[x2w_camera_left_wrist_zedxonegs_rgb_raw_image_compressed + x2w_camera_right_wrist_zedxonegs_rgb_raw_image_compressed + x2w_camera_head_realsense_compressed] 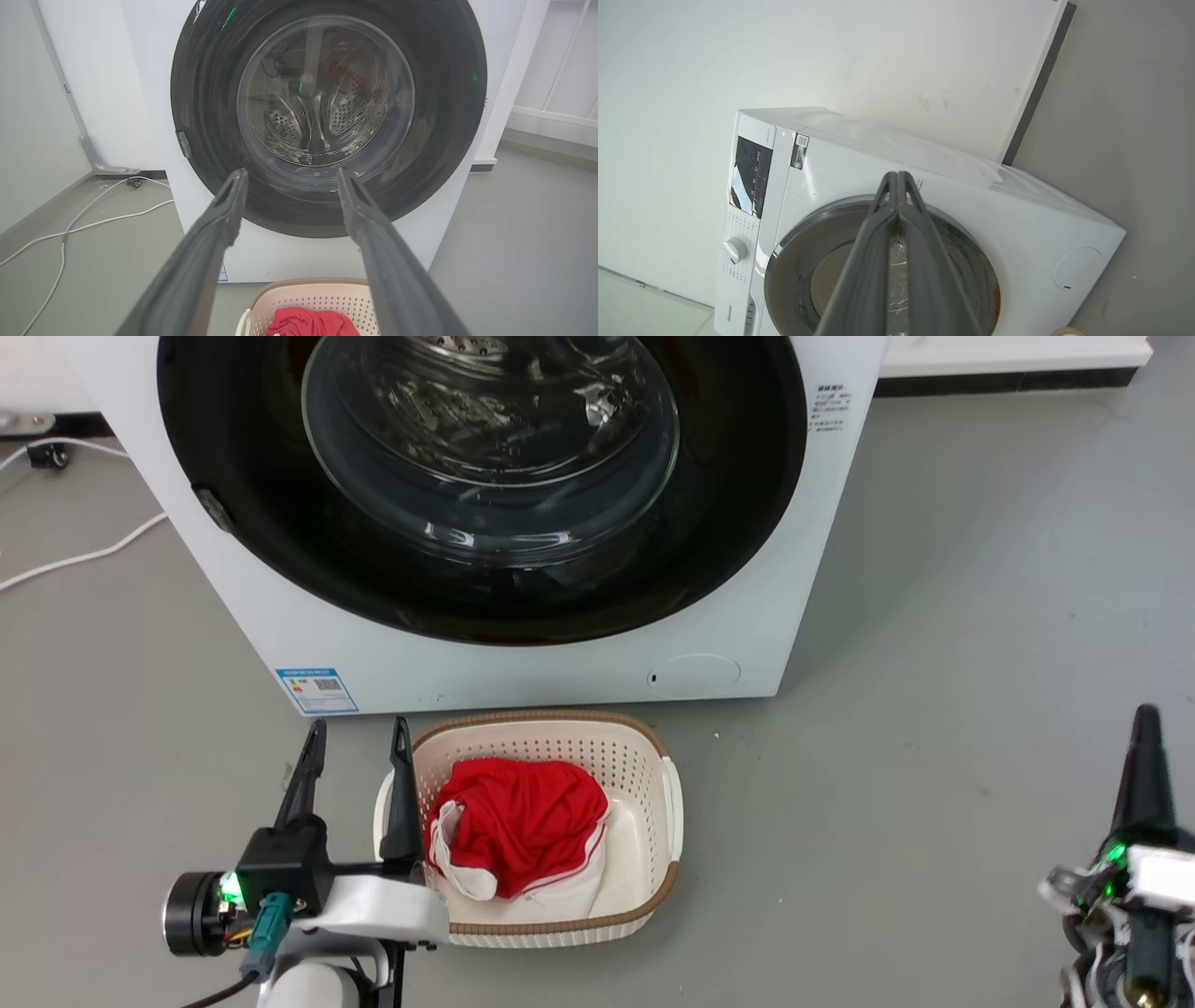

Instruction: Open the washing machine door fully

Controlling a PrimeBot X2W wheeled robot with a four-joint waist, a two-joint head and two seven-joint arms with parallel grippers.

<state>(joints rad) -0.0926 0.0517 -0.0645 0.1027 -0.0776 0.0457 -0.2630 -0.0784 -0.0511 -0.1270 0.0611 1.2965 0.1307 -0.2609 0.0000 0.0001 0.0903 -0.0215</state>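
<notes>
Washing machine door (485,467) sits flush against the machine. Left gripper (359,723) fingers spread, just beside the laundry basket (672,803). Right gripper (896,175) fingers pressed together.

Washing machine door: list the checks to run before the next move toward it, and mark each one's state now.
1. Opened: not ok, the washing machine door sits shut in the white front.
2. Ready: ok, the left gripper has its fingers apart, pointed at the door.
3. Contact: not ok, the left gripper is short of the door.
4. Grip point: cannot tell; a small grey tab sits on the door's left edge.
5. Swing path: cannot tell; the basket holding a red garment stands on the floor right below the door.
6. Other arm clear: ok, the right gripper is shut, off to the right.
</notes>
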